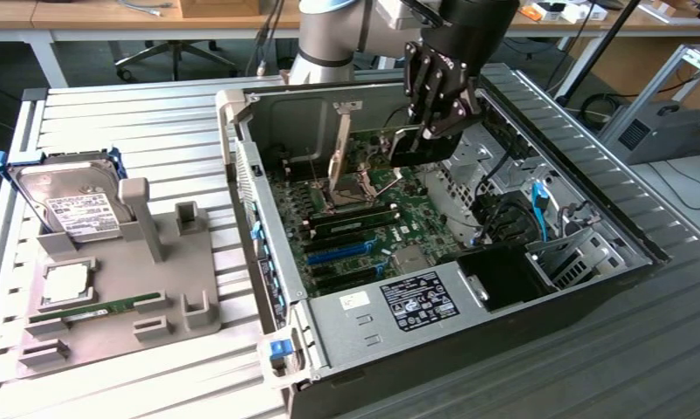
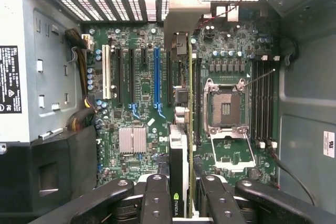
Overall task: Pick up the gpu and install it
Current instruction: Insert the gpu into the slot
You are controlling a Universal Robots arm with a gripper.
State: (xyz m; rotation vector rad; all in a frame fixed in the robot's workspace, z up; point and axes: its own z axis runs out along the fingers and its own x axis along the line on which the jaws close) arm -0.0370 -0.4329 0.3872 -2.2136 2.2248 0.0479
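While the claw [image 1: 435, 122] grips the gpu [image 1: 418, 147] on edge, the card hangs inside the open case [image 1: 239, 131], just above the motherboard [image 1: 415, 223], not yet seated. Judgement: hold it upright, square over the motherboard's long blue slot [image 2: 156, 77], the likely seat, with the silver bracket [image 2: 181, 14] facing the case's rear slats [image 2: 94, 6].

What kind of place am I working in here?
Probably a robotics lab or workshop: an open PC case on a slatted metal table, with wooden workbenches and an office chair behind it.
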